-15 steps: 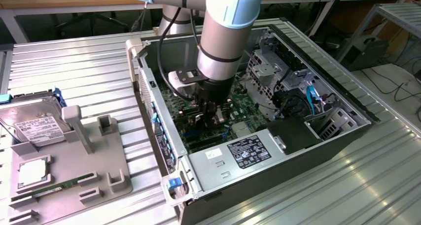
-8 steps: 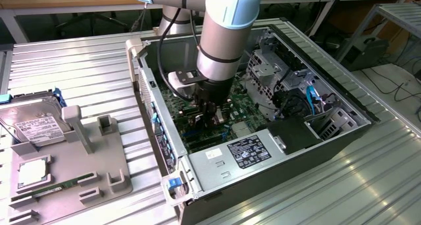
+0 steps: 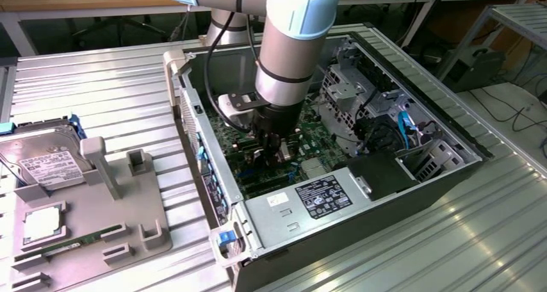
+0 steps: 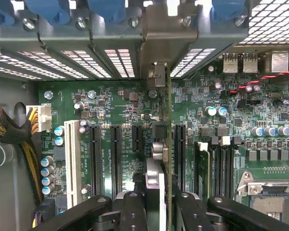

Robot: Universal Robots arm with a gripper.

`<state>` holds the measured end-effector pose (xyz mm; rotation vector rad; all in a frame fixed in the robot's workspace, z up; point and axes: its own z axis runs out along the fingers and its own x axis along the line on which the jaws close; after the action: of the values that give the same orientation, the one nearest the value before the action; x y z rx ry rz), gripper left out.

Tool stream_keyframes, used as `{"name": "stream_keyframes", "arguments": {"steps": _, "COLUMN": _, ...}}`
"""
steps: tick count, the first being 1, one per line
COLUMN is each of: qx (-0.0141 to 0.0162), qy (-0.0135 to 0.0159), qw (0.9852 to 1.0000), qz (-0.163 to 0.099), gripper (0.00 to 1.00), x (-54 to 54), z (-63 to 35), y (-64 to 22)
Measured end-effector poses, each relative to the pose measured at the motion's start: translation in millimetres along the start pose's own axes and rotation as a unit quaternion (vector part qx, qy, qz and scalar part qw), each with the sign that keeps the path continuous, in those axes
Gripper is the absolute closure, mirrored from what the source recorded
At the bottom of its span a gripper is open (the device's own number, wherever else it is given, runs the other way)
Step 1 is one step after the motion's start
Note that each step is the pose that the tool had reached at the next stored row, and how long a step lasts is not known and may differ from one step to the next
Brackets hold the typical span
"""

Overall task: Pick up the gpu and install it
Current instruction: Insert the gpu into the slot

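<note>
The exterior view looks down from high and somewhat far onto the open computer case (image 3: 342, 145). The wrist view looks closely at its green motherboard (image 4: 120, 110), seen in both.

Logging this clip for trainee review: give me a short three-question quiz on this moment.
1. True or false: the gripper is shut on the gpu.
2. Where does the hard drive lie? A: inside the computer case. B: on the grey fixture at the exterior view's left.
3. Fill in: the gpu stands edge-on over the green ____.
Key: 1 true; 2 B; 3 motherboard.
</note>
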<state>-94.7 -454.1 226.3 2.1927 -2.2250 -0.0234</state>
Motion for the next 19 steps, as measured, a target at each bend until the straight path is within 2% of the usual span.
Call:
{"name": "stream_keyframes", "arguments": {"steps": 13, "qx": 0.0004, "qy": -0.0006, "qw": 1.0, "qz": 0.0, "gripper": 0.71, "x": -0.1, "z": 0.5, "y": 0.2}}
{"name": "stream_keyframes", "arguments": {"steps": 14, "qx": 0.0002, "qy": 0.0, "qw": 1.0, "qz": 0.0, "gripper": 0.64, "x": 0.0, "z": -0.2, "y": 0.1}}
{"name": "stream_keyframes", "arguments": {"steps": 19, "qx": 0.0017, "qy": 0.0, "qw": 1.0, "qz": 0.0, "gripper": 0.64, "x": -0.1, "z": -6.9, "y": 0.2}}
